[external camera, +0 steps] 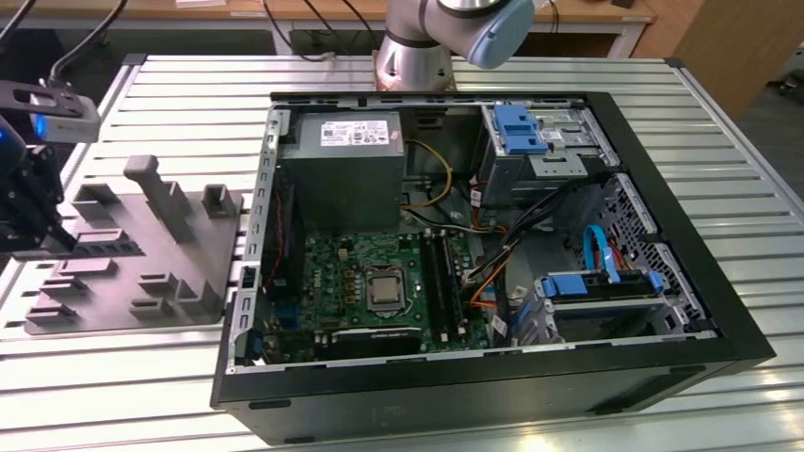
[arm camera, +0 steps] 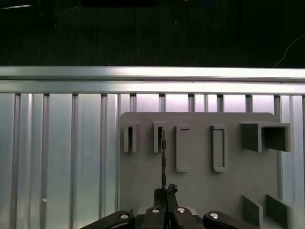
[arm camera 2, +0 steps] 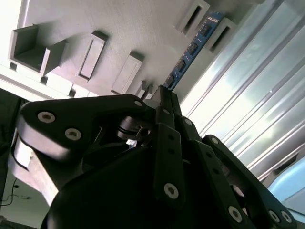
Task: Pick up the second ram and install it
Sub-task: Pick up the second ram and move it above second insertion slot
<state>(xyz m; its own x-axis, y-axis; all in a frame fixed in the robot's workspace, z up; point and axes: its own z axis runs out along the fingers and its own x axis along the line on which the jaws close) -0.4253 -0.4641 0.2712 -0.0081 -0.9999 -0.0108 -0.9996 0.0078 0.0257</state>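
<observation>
The ram is a thin blue stick held on edge above the grey holder plate. In the first wrist view the ram shows edge-on as a dark line. My gripper is shut on the near end of the stick, its black fingertips pressed together around it. In the exterior view the gripper hangs over the holder plate at the far left, with the ram showing dark in its grip. The memory slots sit on the green motherboard, next to the processor socket.
The open black computer case fills the middle of the ribbed aluminium table. Inside are a grey power supply, blue drive brackets and loose cables. The holder plate carries several upright posts and slots.
</observation>
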